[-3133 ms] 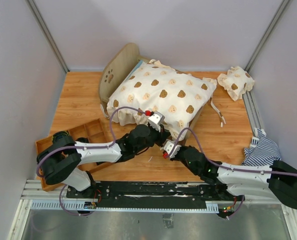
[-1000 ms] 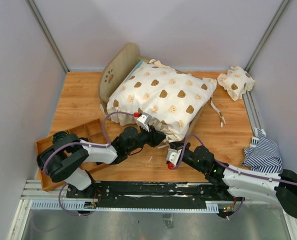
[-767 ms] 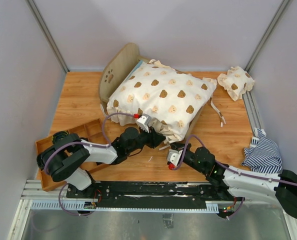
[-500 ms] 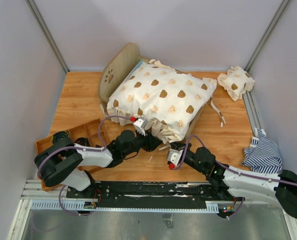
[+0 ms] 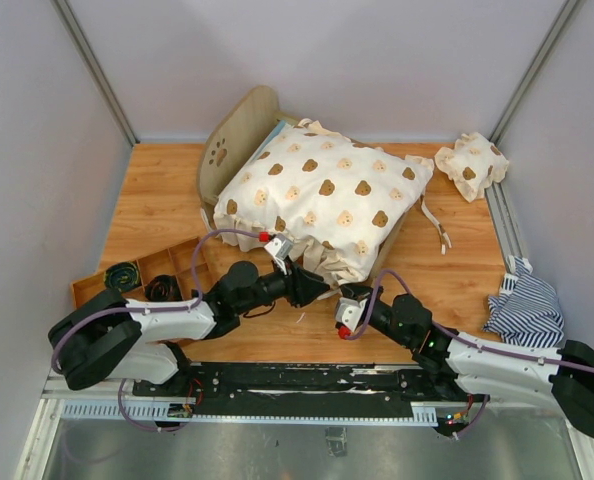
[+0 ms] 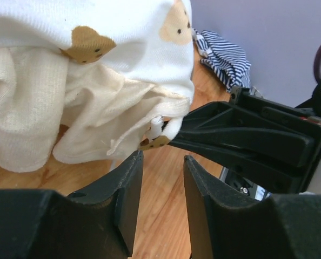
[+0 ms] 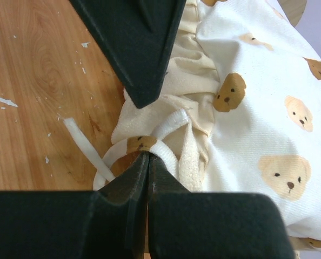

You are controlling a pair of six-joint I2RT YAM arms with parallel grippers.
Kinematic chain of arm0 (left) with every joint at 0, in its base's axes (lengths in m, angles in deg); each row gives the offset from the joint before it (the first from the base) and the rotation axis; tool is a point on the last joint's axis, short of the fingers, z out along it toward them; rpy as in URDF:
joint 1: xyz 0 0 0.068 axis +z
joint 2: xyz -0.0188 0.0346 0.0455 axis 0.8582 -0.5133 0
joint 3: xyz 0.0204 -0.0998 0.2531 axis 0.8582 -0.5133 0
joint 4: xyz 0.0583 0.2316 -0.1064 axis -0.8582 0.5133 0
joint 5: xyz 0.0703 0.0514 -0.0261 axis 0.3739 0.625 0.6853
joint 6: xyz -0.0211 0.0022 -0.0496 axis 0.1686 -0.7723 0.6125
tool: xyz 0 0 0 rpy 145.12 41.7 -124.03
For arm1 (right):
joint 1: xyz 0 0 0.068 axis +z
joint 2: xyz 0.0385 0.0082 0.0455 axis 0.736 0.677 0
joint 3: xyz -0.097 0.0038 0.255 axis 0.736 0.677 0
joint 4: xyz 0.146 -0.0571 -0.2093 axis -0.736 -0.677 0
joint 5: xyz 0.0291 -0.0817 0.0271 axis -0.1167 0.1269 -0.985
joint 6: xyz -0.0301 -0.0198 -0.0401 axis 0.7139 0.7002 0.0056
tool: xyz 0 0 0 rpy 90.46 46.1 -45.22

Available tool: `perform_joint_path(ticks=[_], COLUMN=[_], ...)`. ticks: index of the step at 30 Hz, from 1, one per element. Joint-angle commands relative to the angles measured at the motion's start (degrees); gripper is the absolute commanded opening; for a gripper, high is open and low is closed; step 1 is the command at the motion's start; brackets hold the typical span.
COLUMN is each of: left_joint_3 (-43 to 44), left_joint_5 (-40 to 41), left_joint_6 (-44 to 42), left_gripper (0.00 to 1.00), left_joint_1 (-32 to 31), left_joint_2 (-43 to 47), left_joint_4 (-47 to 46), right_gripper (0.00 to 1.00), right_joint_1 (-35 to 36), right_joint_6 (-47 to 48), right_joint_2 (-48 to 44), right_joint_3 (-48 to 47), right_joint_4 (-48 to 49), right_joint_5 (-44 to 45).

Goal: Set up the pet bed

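The pet bed [image 5: 239, 125] has not shifted: it sits on the far middle of the surface [image 5: 157, 190], paw-print headboard to the left, almost wholly buried under the cream bear-print cover [image 5: 322, 195]. What has changed is on the left side. The left arm has sunk back and stretched low along the near edge, and the left tool [image 6: 161, 157] has eased apart to a narrow gap with nothing in it, its tips just short of the cover's ruffled near corner. The right tool [image 7: 144, 157] stays pinched shut on the thin white tie [image 7: 168, 123] at that same corner. That looks like a handover in the middle of fastening the cover, with the corner not yet secured. With the arm pulled away, the wooden compartment tray [image 5: 87, 290] at the near left shows more of itself, with dark coils in two cells. A crumpled striped cloth [image 5: 525, 300] lies at the right edge and the small pillow [image 5: 472, 165] at the far right, both well clear. The obstacle is crowding: both tools meet nose to nose at one corner, and loose ruffle hangs over the tie.
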Motion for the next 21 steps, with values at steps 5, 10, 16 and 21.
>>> perform_joint_path(ticks=[5,10,16,21], left_joint_3=[2.75,3.68,5.61,6.46], left_joint_5=[0.02,-0.3,-0.66,0.32], left_joint_6=[-2.27,-2.11,-1.74,-1.36], left_gripper=[0.41,0.42,0.42,0.38], left_joint_1=[-0.23,-0.23,-0.26,-0.24], left_joint_2=[-5.51,-7.0,-9.74,-10.7], left_joint_4=[-5.75,-9.62,-9.98,-10.36], right_gripper=[0.0,0.0,0.0,0.0], right_joint_1=[-1.02,-1.19,-1.33,-1.37], right_joint_6=[-0.27,-0.17,-0.17,-0.16], right_joint_2=[-0.98,-0.57,-0.61,-0.53], right_joint_3=[-0.01,-0.06,-0.04,0.0], right_joint_4=[1.21,1.04,1.04,0.95], right_joint_5=[-1.11,-1.48,-1.66,-1.83])
